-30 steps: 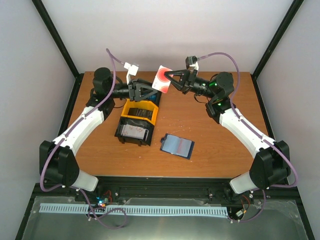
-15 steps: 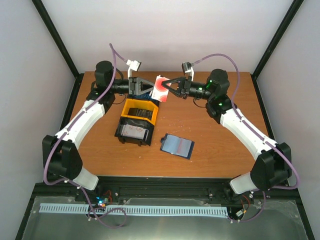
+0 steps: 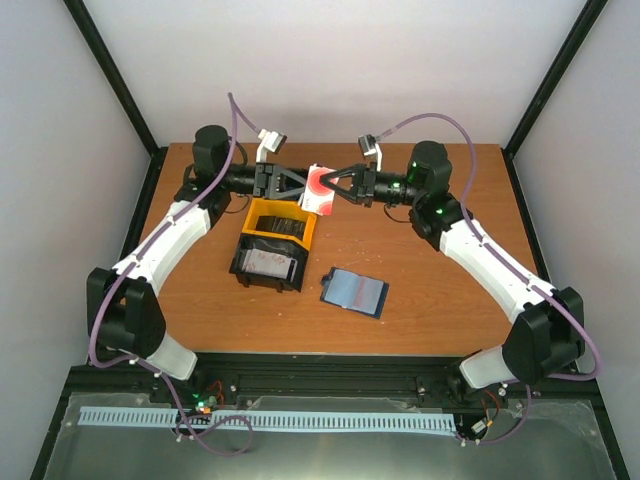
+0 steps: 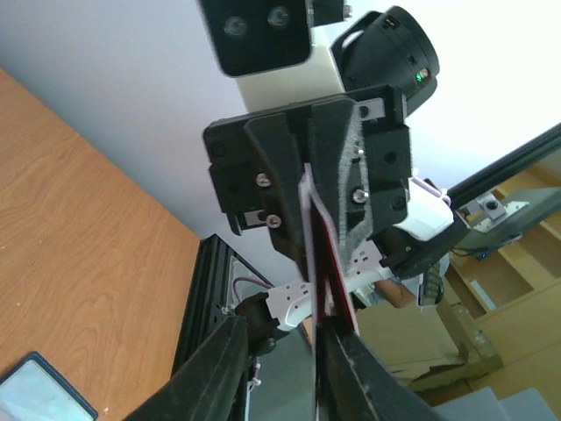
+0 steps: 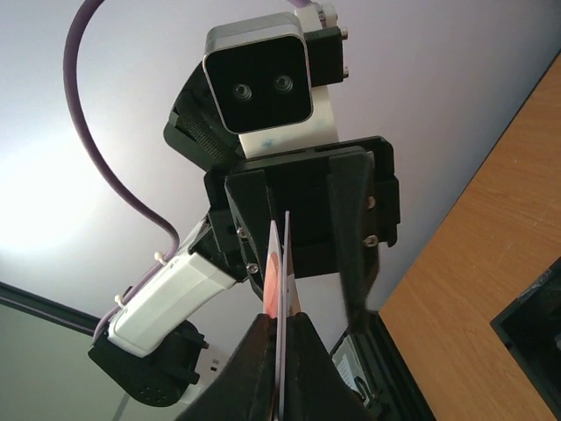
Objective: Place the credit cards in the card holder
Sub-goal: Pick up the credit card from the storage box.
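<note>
Right claw (image 3: 328, 186) stayed clenched on two credit cards pressed together, one white with a red circle, held on edge above the far end of the bin tray (image 3: 309, 226). A second before, those cards had hung higher, with the left claw (image 3: 303, 184) beside them rather than around them. Since then both arms had swung inward, and the left claw had narrowed until its jaws straddled the cards' other end, with a gap on one side, not gripping. One card holder (image 3: 353, 292) lay open, pale blue-grey inside, on the table (image 3: 440, 290) just right of the tray's near end. That single tray had three compartments and held more cards, too stacked to count.
</note>
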You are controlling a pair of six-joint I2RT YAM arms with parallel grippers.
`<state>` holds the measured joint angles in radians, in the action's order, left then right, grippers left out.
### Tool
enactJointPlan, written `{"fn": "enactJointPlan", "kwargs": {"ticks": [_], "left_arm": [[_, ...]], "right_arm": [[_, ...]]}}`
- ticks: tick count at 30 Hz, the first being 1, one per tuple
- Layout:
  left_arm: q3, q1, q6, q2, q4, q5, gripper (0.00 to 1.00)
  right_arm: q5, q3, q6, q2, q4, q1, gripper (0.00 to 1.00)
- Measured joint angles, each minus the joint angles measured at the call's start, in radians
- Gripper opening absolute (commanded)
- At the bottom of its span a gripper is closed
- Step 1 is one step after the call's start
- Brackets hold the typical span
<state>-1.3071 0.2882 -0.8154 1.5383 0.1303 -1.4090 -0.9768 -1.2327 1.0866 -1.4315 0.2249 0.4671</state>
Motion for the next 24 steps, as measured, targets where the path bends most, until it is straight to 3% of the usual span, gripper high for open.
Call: {"fn": "enactJointPlan", "kwargs": {"ticks": [4, 19, 24], "left_arm": [[0.018, 0.002, -0.007, 0.0, 0.004, -0.02, 0.01], [0.039, 0.013, -0.022, 0.066, -0.059, -0.005, 0.0], [0.039, -0.007, -0.04, 0.112, -0.067, 0.01, 0.01]], "right_arm": [[0.006, 0.037, 0.0, 0.0, 0.01, -0.003, 0.03], [-0.019, 0.235, 0.043, 0.005, 0.192, -0.067, 0.07], [-0.011, 0.305, 0.098, -0.009, 0.23, -0.087, 0.03]]}}
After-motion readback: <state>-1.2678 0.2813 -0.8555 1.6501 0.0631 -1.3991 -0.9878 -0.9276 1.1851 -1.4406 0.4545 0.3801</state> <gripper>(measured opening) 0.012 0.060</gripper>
